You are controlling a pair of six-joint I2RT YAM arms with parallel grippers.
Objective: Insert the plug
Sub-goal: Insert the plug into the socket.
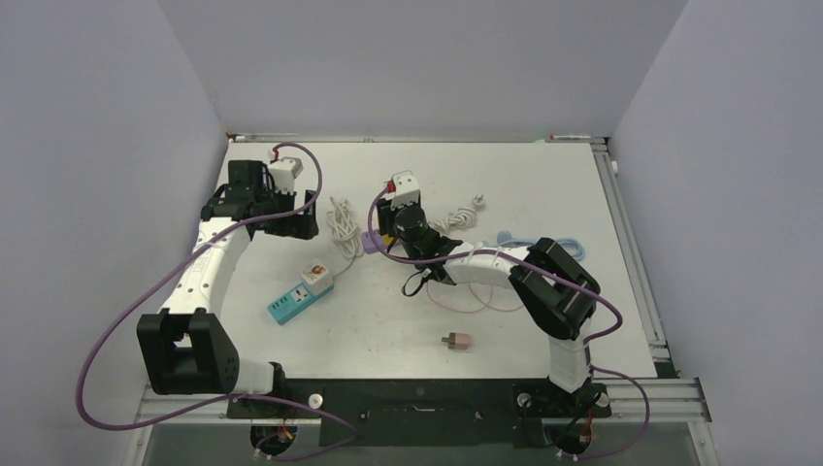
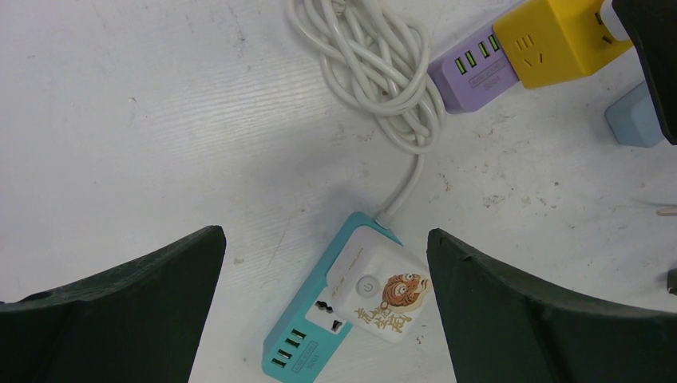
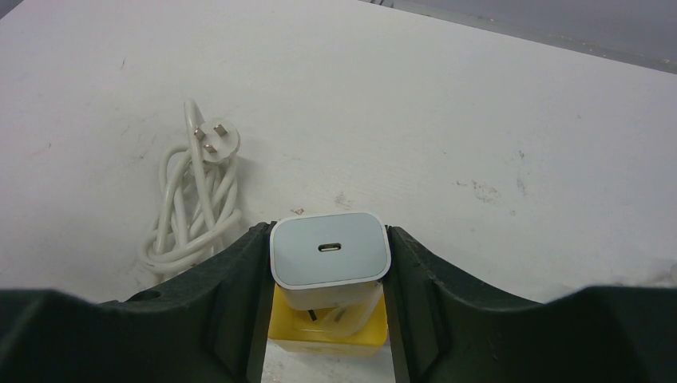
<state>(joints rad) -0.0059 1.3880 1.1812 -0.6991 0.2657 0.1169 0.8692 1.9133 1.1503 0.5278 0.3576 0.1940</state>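
My right gripper point(image 3: 330, 263) is shut on a white charger plug point(image 3: 330, 251) with a USB-C port on top. The plug sits just above a yellow socket cube point(image 3: 327, 329); a dark prong shows in the gap between them. In the left wrist view the yellow cube point(image 2: 559, 36) joins a purple strip point(image 2: 471, 72). My left gripper point(image 2: 323, 235) is open and empty, above a teal power strip point(image 2: 307, 327) that carries a white adapter point(image 2: 379, 295). In the top view the right gripper point(image 1: 386, 231) is mid-table and the left gripper point(image 1: 294, 221) is at the far left.
A coiled white cable point(image 2: 375, 64) runs from the teal strip point(image 1: 299, 296). A second white cable with a three-pin plug point(image 3: 211, 140) lies right of the right gripper. A small pink plug point(image 1: 458, 341) lies near the front. A pale blue cable point(image 1: 573, 248) lies right.
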